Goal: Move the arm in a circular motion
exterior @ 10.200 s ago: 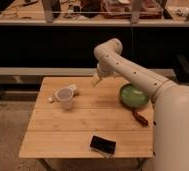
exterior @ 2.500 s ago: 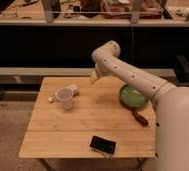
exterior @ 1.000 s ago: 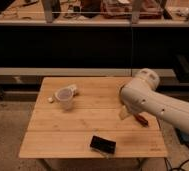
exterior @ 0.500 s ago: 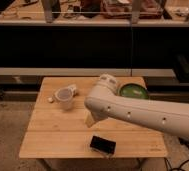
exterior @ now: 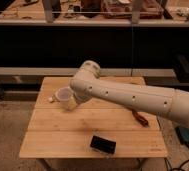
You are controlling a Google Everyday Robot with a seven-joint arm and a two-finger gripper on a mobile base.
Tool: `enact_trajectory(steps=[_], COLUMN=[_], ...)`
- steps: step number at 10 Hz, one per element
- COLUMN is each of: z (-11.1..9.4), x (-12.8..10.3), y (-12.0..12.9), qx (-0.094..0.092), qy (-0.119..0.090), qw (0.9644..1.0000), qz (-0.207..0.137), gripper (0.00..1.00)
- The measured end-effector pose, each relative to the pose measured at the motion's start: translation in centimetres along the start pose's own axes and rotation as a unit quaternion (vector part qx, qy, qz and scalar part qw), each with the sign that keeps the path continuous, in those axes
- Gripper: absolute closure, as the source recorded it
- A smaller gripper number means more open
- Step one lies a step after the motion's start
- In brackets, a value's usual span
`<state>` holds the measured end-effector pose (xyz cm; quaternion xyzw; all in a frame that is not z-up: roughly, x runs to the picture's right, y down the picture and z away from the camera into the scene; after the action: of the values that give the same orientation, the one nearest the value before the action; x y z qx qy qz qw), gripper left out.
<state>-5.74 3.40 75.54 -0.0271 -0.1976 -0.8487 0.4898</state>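
We are looking at the arm (exterior: pixel 133 97), smooth cream-white tubing with rounded joints and dark dots, stretching from the table's right side across its middle. Its gripper (exterior: pixel 71 103) is hanging over the table's left part, just beside a pale round cup (exterior: pixel 62 93); we cannot tell its state. A flat black block (exterior: pixel 103 144) is lying near the front edge of the slatted wooden table (exterior: pixel 58 140).

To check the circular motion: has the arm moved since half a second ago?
Yes. The arm swung left across the table; its claw now hangs beside the white cup.
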Motion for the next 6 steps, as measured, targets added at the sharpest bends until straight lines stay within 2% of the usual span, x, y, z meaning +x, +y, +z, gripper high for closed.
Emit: enact_trajectory(steps=[1,2,3,4,6], z=[0.6,1.5,2.0,2.5,3.4], x=[1.7,4.1,5.0,5.6,4.6], y=[1.2,3.8,5.5,8.0,13.7], qx=[-0.001,-0.010,-0.019,-0.032,-0.066], qy=[0.006,0.012,0.011,0.005,-0.018], qw=[1.0000,0.9998,0.9997,0.9992,0.9962], qz=[0.001,0.008,0.014,0.023,0.054], gripper=[0.20,0.20,0.20,0.20,0.20])
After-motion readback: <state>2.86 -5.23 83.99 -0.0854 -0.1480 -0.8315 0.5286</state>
